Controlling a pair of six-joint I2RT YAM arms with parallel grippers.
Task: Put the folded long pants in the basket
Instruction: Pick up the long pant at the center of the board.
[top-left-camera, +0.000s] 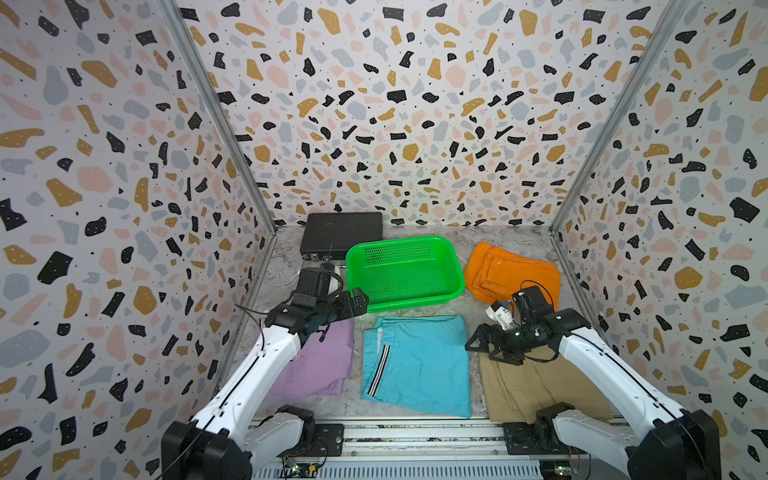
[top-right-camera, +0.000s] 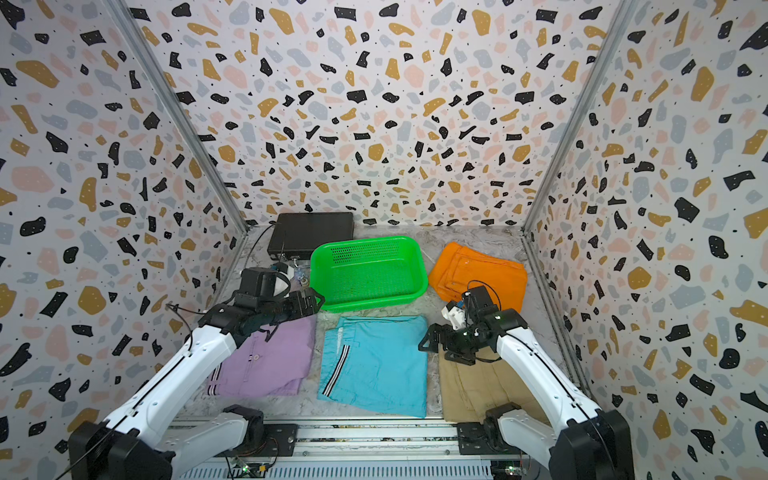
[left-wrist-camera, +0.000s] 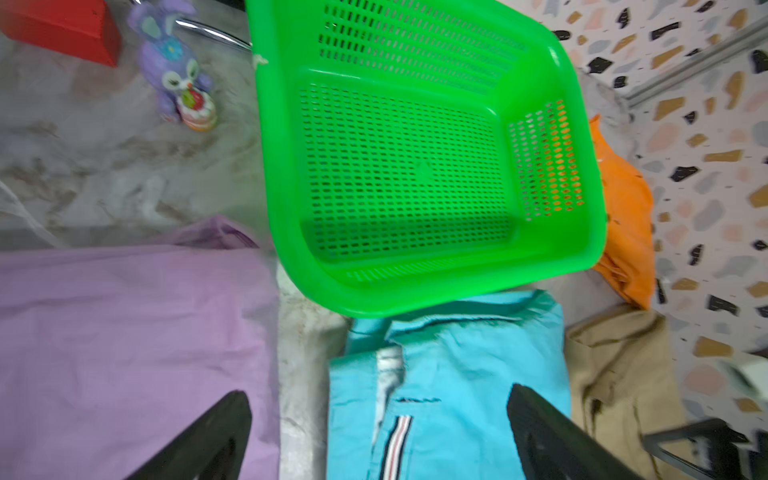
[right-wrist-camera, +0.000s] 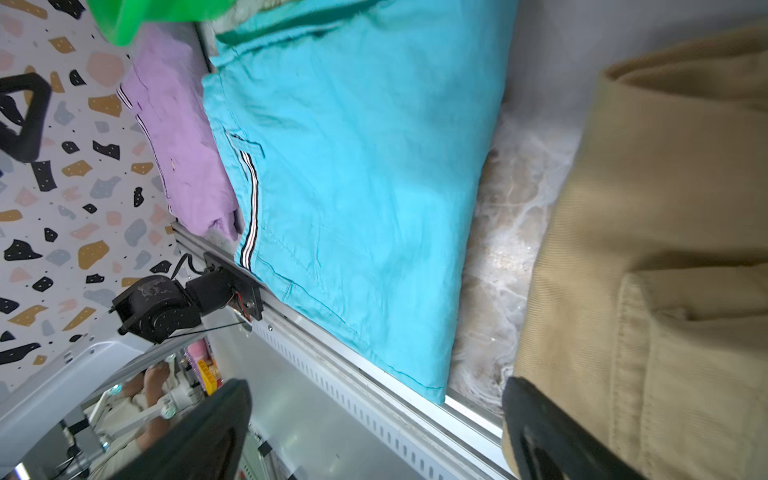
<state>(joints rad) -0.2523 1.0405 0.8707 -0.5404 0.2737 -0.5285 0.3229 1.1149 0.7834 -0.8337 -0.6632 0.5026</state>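
Folded long pants lie as four separate pieces on the tabletop, all outside the basket, which stands empty at mid-back. The cyan pair sits in the middle, its far edge just beside the basket's near rim and its near edge reaching the metal rail at the front. The lilac pair lies to its left and the khaki pair to its right, each kept apart from it by a narrow strip of bare marble. The orange pair lies right of the basket, close to the side wall.

The left claw hangs over the far right corner of the lilac pair, near the basket's near left corner, spread wide and holding nothing. The right claw hangs over the far left corner of the khaki pair, pointing toward the cyan pair, equally wide and empty.

A black box sits at the back wall, just behind the basket's left end. A purple toy rabbit and a red block stand left of the basket.
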